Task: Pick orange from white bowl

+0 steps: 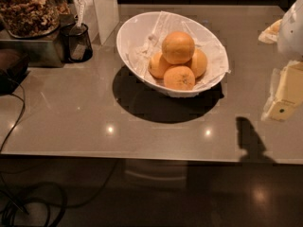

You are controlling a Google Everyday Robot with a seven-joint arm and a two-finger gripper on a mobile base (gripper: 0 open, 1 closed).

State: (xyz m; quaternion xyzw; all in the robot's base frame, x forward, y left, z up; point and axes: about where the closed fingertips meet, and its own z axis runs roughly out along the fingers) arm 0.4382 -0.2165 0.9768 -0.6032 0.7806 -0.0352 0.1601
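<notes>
The white bowl (pixel 137 37) stands on the counter, lined with crumpled white paper. It holds several oranges. The orange (pixel 178 47), the roundest and biggest-looking, sits on top of the pile. Three others lie lower around it, one at the left (pixel 157 65), one in front (pixel 179 78), one at the right (pixel 200 62). My gripper (pixel 285 96) shows at the right edge of the view, cream and white, well to the right of the bowl and apart from it. Its shadow falls on the counter below it.
A small dark glass cup (pixel 78 42) stands left of the bowl beside a jar of nuts (pixel 27 8) on a metal stand. Black cables (pixel 14 122) trail at the left. A white upright box (pixel 105 11) stands behind. The counter's front edge (pixel 142 156) runs across below.
</notes>
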